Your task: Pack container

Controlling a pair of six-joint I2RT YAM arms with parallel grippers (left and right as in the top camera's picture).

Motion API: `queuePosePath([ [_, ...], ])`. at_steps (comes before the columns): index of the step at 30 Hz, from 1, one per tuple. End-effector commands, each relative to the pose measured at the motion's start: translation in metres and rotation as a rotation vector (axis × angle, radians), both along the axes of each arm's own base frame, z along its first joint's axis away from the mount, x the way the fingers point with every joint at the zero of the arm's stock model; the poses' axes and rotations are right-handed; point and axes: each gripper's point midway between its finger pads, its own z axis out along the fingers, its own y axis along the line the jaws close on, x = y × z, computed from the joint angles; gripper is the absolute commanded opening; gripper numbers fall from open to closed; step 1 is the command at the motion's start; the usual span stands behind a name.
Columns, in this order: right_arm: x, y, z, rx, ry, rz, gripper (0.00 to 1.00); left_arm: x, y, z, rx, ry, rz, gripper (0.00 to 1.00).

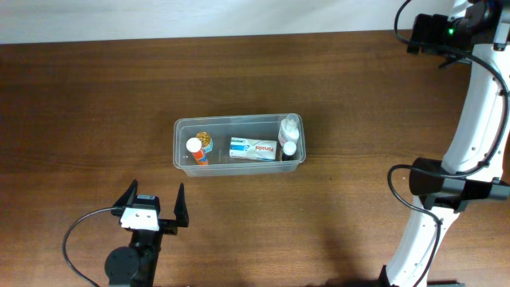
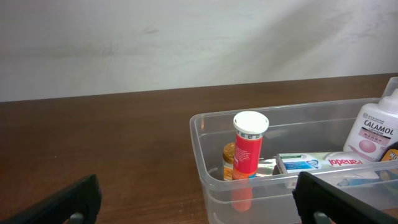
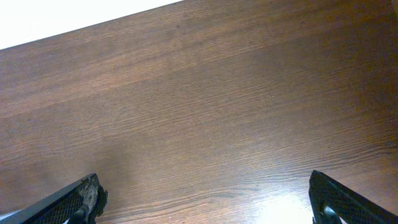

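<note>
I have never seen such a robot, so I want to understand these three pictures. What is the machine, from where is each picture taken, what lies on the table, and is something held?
It is a robot with two arms at a wooden table. One picture looks down from above. The other two come from a camera on each wrist, so the dark shapes in their lower corners are that gripper's own fingers. In the middle stands a clear plastic container with an orange tube, a small box and a white bottle inside. The left gripper is open, near the container. The right gripper is open over bare wood. Neither holds anything.
</note>
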Motion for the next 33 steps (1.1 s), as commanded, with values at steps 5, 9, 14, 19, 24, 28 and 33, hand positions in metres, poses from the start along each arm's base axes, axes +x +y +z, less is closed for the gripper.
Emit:
queuePosePath([
  [5,-0.018,0.050,0.046,-0.003,-0.102,0.097,0.98,0.000,0.000,-0.001,0.019,-0.006,0.002,0.99],
  [9,-0.032,0.083,0.072,-0.005,-0.163,0.171,0.98,0.000,0.000,-0.001,0.019,-0.006,0.002,0.99],
  [14,-0.057,0.119,0.106,-0.021,-0.249,0.266,0.98,0.000,0.000,-0.001,0.019,-0.006,0.002,0.99],
  [19,-0.089,0.136,0.141,-0.028,-0.343,0.320,0.98,0.000,0.000,-0.001,0.019,-0.006,0.002,0.99],
  [24,-0.123,0.144,0.172,-0.019,-0.438,0.353,0.98,0.000,0.000,-0.001,0.019,-0.006,0.002,0.99],
  [28,-0.146,0.144,0.204,-0.017,-0.552,0.362,0.98,0.000,0.000,-0.001,0.019,-0.006,0.002,0.99],
  [33,-0.157,0.136,0.243,-0.041,-0.717,0.336,0.98,0.000,0.000,-0.001,0.019,-0.006,0.002,0.99],
])
